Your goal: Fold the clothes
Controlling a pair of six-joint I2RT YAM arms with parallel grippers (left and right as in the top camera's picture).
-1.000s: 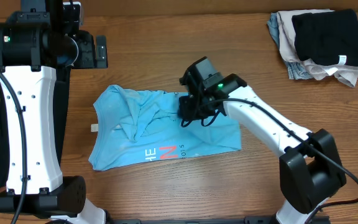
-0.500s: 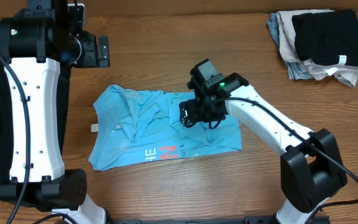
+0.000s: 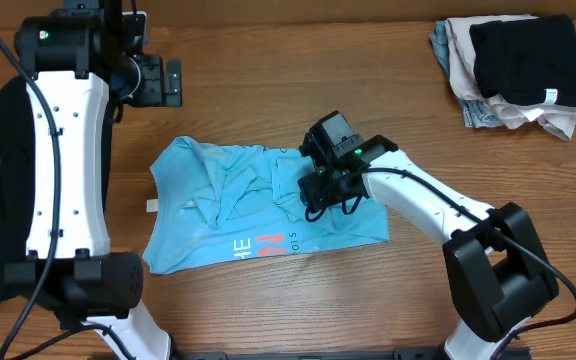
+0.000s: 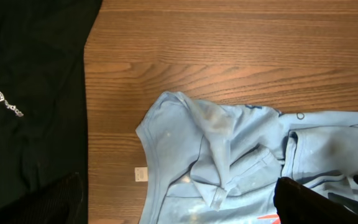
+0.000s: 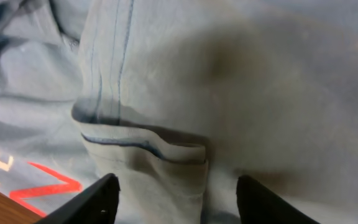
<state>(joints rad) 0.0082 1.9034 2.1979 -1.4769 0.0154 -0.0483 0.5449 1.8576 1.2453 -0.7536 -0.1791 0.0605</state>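
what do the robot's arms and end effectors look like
The left arm and right arm have white link shells, black joints and loose black cables. A green light glows on each. The end effector fingers are black.

On my blue T-shirt (image 3: 218, 190) I read a white "E" and a red-orange "N"; the white logo wording on the black garment (image 4: 30, 74) is too small to read.

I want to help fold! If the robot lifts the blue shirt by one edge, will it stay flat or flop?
Probably flop: the shirt lies wrinkled and bunched, so it looks soft. Pushed, it would likely crumple rather than slide flat.
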